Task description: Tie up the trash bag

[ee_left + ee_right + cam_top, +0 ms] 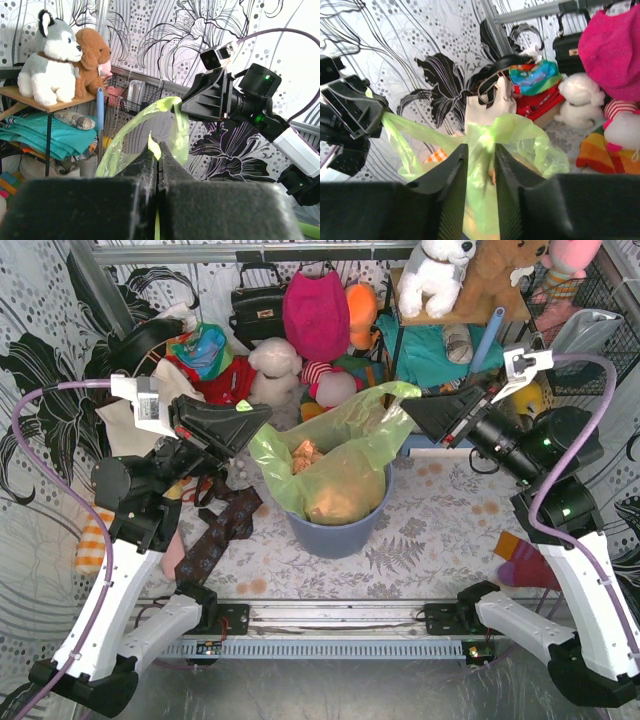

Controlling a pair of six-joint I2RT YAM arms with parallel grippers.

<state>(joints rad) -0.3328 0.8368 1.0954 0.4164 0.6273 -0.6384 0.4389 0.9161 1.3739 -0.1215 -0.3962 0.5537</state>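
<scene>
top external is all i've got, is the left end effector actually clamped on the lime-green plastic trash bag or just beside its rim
Observer: The left wrist view shows the left end effector shut, with a strip of the thin translucent lime-green plastic trash bag pinched between its fingers.
Operator: ok and the right one
Observer: The right wrist view shows the right end effector with its fingers slightly apart and green plastic bunched in the gap. Whether they grip it is unclear.

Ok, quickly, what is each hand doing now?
Left hand: closed on the trash bag.
Right hand: slightly apart around the trash bag; grip cannot be told.
</scene>
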